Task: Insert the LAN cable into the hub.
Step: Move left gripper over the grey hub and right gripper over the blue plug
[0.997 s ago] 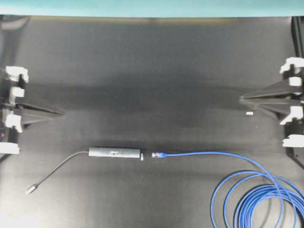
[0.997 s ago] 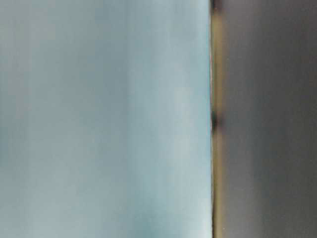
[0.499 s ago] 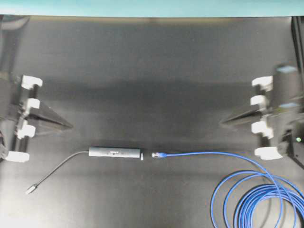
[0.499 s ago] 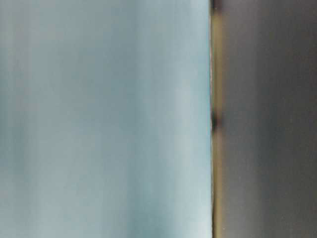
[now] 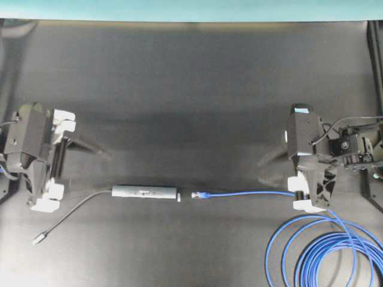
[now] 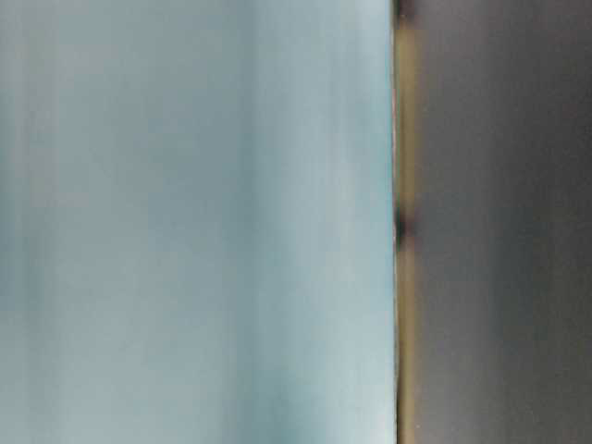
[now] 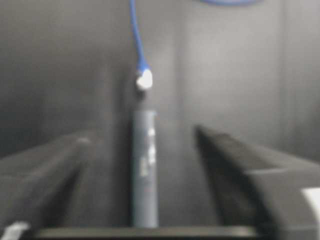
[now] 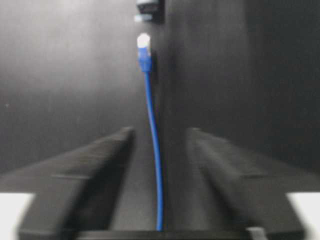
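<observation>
Grabbing comes next, I think: the hub (image 5: 145, 192) and the plug (image 5: 198, 194) of the blue cable (image 5: 251, 193) lie end to end, just apart, toward the table's (image 5: 191, 78) front edge, and the left pincer (image 7: 142, 150) and right pincer (image 8: 156, 145) hang open, holding nothing.

Matt grey metal hub (image 5: 145, 192), glossy blue plastic-sheathed LAN cable (image 5: 251, 194), matt black table (image 5: 191, 89).

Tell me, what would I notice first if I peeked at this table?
Probably the bright blue LAN cable, looped in big rings at the lower right corner, its plug lying just short of the grey hub in the middle. Then the two black grippers, left gripper and right gripper, open on either side.
</observation>
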Controlling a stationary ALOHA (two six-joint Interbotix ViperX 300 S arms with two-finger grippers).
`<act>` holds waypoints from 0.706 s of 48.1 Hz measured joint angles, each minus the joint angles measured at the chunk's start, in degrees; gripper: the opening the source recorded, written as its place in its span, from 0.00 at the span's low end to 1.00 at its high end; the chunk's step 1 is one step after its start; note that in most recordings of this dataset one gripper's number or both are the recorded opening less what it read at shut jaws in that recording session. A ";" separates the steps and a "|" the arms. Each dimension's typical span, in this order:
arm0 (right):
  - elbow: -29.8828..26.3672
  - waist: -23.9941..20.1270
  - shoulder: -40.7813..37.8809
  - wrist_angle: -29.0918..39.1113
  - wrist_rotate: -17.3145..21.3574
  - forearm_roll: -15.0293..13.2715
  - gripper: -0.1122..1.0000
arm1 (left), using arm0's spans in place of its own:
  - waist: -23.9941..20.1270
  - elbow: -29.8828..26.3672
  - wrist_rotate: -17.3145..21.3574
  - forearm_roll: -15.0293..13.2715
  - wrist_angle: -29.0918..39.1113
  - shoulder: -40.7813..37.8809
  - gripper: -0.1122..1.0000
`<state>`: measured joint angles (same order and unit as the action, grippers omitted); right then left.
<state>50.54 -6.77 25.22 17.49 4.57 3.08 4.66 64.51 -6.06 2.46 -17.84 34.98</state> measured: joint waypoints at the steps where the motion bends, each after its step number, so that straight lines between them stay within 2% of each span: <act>1: 0.00 0.09 0.00 -0.26 0.00 0.00 0.67 | 0.00 0.44 -0.26 0.00 -1.41 -0.26 0.81; 4: 0.00 0.09 0.00 -1.05 0.00 0.00 0.78 | 0.00 2.29 -0.88 0.00 -6.33 -1.32 0.75; 7: 0.00 0.09 0.00 -1.76 0.00 -0.18 0.82 | 0.00 4.04 -1.05 -0.09 -10.72 -2.72 0.75; 20: 0.00 -0.26 0.00 -3.96 0.00 -0.44 0.81 | -0.09 8.88 -2.46 0.00 -26.63 -12.92 0.78; 34: 0.00 -0.26 0.00 -4.22 0.09 -0.44 0.81 | -0.09 7.29 -3.25 0.00 -43.33 -31.82 0.78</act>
<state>50.54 -7.03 25.22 13.27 4.66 2.64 4.57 71.81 -9.32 2.46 -61.17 3.16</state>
